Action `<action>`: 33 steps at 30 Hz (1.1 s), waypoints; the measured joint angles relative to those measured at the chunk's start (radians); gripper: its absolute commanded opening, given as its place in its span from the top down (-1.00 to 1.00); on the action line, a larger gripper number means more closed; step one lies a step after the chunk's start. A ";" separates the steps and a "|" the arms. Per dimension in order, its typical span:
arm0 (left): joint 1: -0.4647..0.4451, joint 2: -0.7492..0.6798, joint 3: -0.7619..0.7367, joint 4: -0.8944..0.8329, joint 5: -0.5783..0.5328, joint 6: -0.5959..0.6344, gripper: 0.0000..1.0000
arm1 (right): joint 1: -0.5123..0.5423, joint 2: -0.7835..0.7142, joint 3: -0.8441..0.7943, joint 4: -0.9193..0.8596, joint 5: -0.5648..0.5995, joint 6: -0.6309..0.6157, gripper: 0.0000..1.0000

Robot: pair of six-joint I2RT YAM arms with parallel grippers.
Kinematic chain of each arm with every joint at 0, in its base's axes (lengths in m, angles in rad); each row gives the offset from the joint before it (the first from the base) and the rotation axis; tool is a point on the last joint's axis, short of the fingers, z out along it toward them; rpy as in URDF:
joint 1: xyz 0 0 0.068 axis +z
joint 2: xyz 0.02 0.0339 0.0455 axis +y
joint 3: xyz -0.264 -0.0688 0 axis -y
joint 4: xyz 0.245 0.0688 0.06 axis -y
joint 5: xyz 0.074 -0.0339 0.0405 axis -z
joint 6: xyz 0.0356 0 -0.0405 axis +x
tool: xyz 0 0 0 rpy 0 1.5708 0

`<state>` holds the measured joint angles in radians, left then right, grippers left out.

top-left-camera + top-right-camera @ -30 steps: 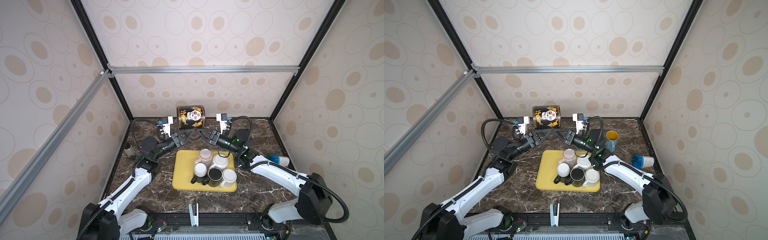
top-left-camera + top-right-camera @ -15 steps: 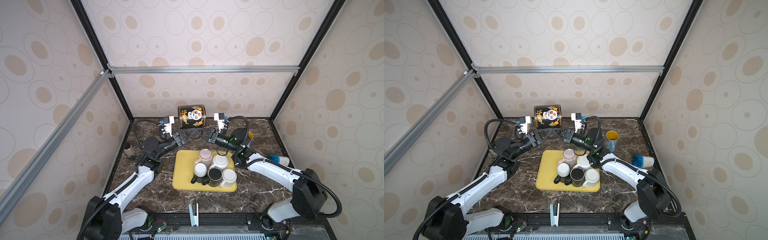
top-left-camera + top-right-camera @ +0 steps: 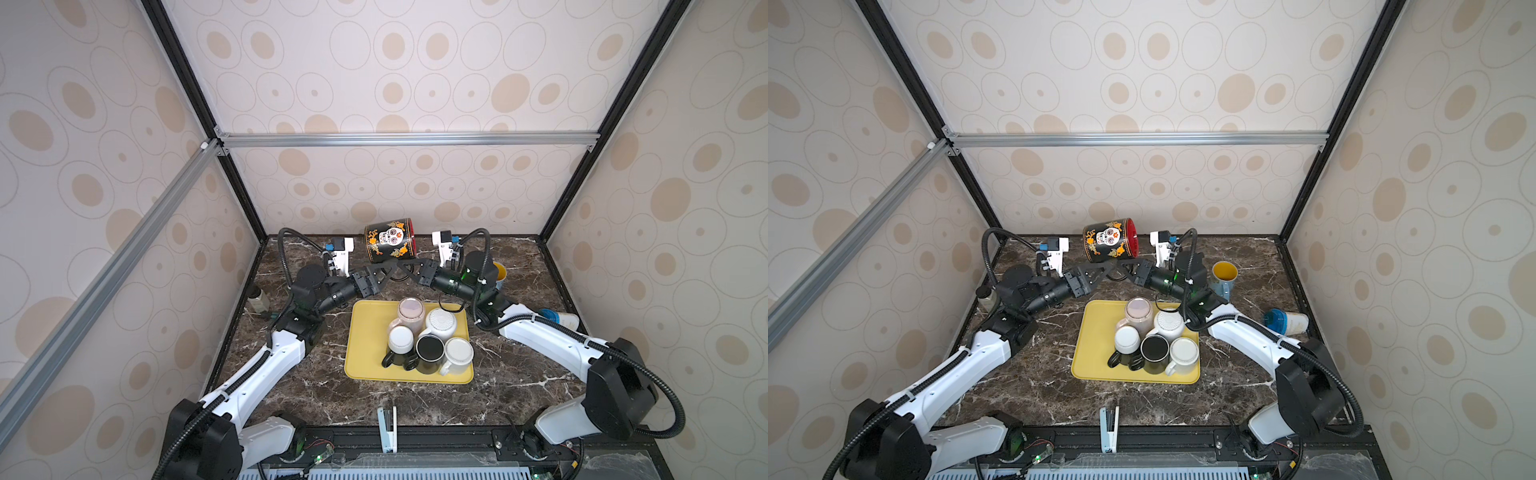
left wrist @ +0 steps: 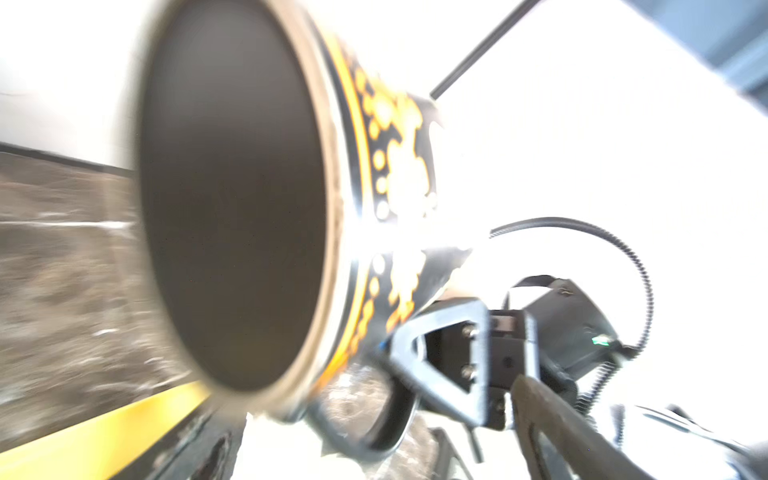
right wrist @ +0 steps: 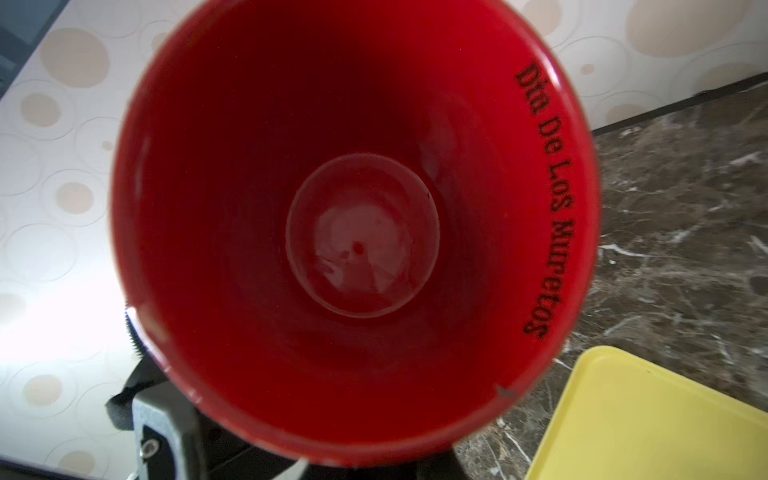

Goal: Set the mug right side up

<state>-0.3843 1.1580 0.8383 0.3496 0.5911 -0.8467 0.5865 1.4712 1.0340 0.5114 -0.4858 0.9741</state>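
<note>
1. We are looking into a booth whose back wall [image 3: 415, 83], left wall [image 3: 83, 166] and right wall [image 3: 685, 208] are wearing pale wallpaper with beige ovals and thin rings.
2. Black posts [image 3: 185, 66] are climbing the corners toward the upper left and upper right.
3. A silver rail [image 3: 407, 139] is crossing the upper middle; a second rail [image 3: 104, 281] is slanting toward the lower left.
4. A dark marble tabletop [image 3: 519, 374] with white veins is filling the lower middle.
5. Bright, even light is bleaching the wallpaper.

The mug [image 5: 361, 237] carries one readable text, "Dia De Los Muretos", seen in the right wrist view. It stands in black letters on the red inner wall, in one line just under the rim.
</note>
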 measured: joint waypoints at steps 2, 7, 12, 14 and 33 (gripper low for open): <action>0.000 -0.011 0.029 -0.119 -0.082 0.082 -1.00 | -0.021 -0.002 0.000 -0.039 0.010 -0.015 1.00; 0.002 -0.047 0.066 -0.343 -0.322 0.266 -1.00 | -0.034 -0.021 0.082 -0.366 0.130 -0.172 1.00; 0.003 -0.040 0.086 -0.490 -0.454 0.386 -1.00 | -0.023 -0.019 0.257 -0.748 0.337 -0.356 1.00; 0.003 -0.016 0.101 -0.524 -0.462 0.418 -1.00 | -0.023 -0.008 0.312 -0.837 0.406 -0.406 1.00; 0.003 -0.069 -0.084 -0.523 -0.452 0.406 -0.96 | -0.037 0.222 0.547 -1.229 0.738 -0.610 1.00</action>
<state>-0.3813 1.0889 0.7547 -0.1734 0.1387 -0.4412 0.5491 1.6928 1.5806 -0.7174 0.2523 0.3641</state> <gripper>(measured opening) 0.981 0.177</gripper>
